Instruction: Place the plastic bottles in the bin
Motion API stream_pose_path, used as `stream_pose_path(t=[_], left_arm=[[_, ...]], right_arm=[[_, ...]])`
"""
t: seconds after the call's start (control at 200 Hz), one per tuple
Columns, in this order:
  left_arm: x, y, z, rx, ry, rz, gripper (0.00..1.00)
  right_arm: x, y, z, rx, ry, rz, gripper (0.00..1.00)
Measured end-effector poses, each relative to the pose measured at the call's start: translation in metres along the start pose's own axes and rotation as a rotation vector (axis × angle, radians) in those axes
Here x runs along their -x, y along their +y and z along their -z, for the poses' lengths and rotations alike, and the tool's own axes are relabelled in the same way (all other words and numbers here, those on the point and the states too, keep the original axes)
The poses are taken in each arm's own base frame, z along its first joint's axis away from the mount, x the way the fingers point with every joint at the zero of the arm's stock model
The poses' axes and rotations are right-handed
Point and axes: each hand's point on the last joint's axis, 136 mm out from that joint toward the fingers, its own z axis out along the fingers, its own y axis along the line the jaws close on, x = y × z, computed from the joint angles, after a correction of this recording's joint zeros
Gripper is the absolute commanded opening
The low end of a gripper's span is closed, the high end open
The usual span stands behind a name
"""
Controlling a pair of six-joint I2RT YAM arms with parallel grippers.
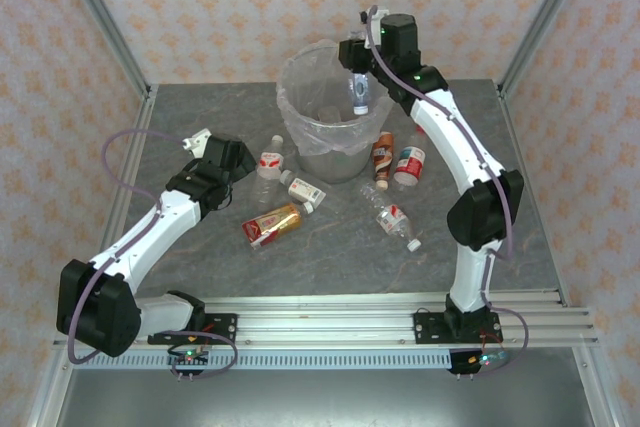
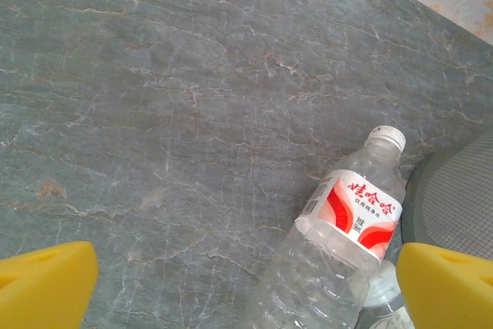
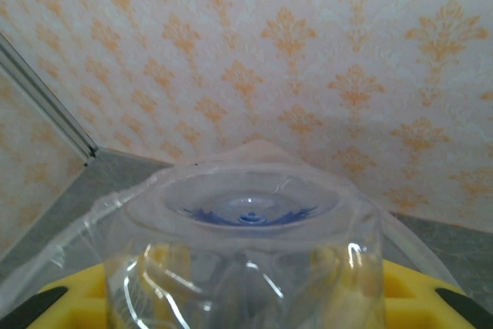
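Note:
My right gripper (image 1: 361, 75) hangs over the grey bin (image 1: 300, 137) lined with a clear bag, letting go of a clear plastic bottle (image 1: 360, 95). In the right wrist view, that bottle's base (image 3: 246, 221) sits between the yellow fingers (image 3: 420, 294). My left gripper (image 1: 232, 157) is open and low over the table, left of a clear bottle with a red-and-white label (image 1: 268, 169). In the left wrist view this bottle (image 2: 339, 244) lies between the wide-apart yellow fingertips (image 2: 46, 283), nearer the right one. More bottles lie around the bin: an amber one (image 1: 272, 224), a small one (image 1: 306, 192), a brown-labelled one (image 1: 381, 155), and others.
Two other bottles, one red-and-white labelled (image 1: 410, 159) and one clear (image 1: 396, 219), lie right and front-right of the bin. The bin's foot (image 2: 462, 190) is close to the left gripper's right finger. Metal frame posts (image 1: 105, 27) and patterned walls enclose the grey table (image 1: 200, 107).

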Motion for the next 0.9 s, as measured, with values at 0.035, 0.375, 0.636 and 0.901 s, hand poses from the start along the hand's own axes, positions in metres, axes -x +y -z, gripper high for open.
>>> stream_pose_path(t=[0.035, 0.375, 0.636, 0.901], left_arm=[[0.0, 0.0, 0.0, -0.002, 0.002, -0.003, 1.0], [0.002, 0.001, 0.004, -0.009, -0.011, 0.001, 1.0], [0.003, 0.003, 0.007, -0.011, -0.018, 0.003, 1.0], [0.004, 0.005, 0.006, -0.003, -0.022, 0.004, 1.0]], right_arm=[[-0.007, -0.001, -0.003, -0.005, 0.022, 0.015, 0.42], [-0.066, -0.005, -0.031, 0.022, 0.226, 0.154, 0.43], [-0.089, -0.009, -0.051, 0.02, 0.348, 0.201, 0.44], [-0.126, -0.018, -0.063, -0.036, 0.478, 0.26, 0.48]])
